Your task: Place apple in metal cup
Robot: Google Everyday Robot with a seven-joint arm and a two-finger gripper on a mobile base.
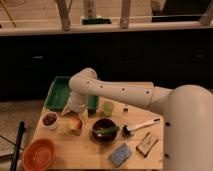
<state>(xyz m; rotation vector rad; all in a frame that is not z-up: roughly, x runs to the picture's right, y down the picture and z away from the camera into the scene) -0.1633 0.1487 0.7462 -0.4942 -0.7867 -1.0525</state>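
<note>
The apple (76, 123) is a small yellow-orange round fruit on the left part of the wooden table (80, 155), between the small white bowl and the dark bowl. It appears to sit in the top of the small silvery metal cup (74, 131), of which only the lower edge shows. My gripper (75, 115) hangs straight down from the arm's wrist, directly over the apple and touching or almost touching it. The apple and the wrist hide most of the cup.
A green tray (56, 94) lies at the back left, behind the arm. A light green cup (108, 108), a white bowl with dark reddish contents (49, 120), a dark bowl (104, 131), an orange bowl (39, 154), a brush (140, 126), a blue sponge (120, 154) and a wooden box (147, 144) stand around.
</note>
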